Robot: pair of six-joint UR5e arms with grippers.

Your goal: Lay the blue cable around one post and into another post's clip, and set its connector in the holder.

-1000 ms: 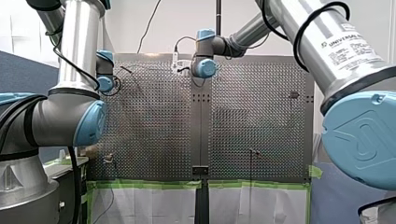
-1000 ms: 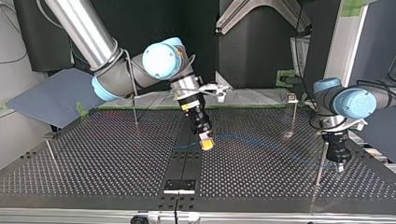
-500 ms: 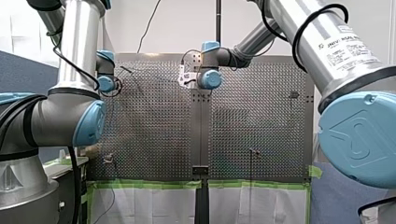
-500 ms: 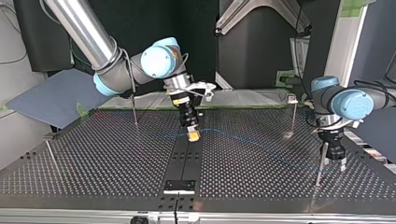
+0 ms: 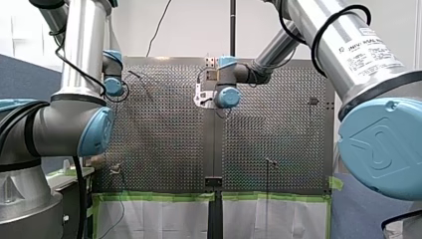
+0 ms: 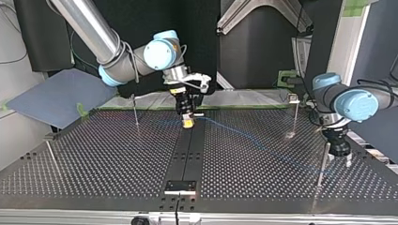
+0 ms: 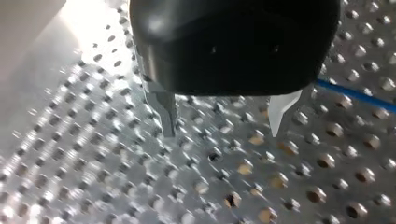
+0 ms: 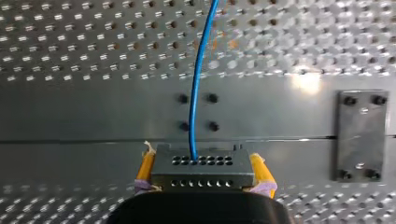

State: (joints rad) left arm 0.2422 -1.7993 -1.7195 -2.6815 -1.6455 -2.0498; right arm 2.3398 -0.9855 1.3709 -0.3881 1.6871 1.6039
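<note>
Blue cable (image 8: pixel 198 84) — far end off-frame

Front view: plain white wall (image 5: pixel 194 30) at back, perforated metal counter (image 5: pixel 164 144) edged with green tape (image 5: pixel 159 196), white sheeting (image 5: pixel 159 219) below it. Top view: black panels (image 6: pixel 253 51) behind, blue-grey flat mat (image 6: pixel 51 96) at left.

The perforated table (image 6: pixel 94 154) is shiny metal, the blue cable (image 8: pixel 198 84) smooth plastic, the connector (image 8: pixel 203 175) matt dark plastic.

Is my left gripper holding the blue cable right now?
No, the left wrist view shows the left gripper with its jaws open and empty, and the blue cable running past beside it.
</note>
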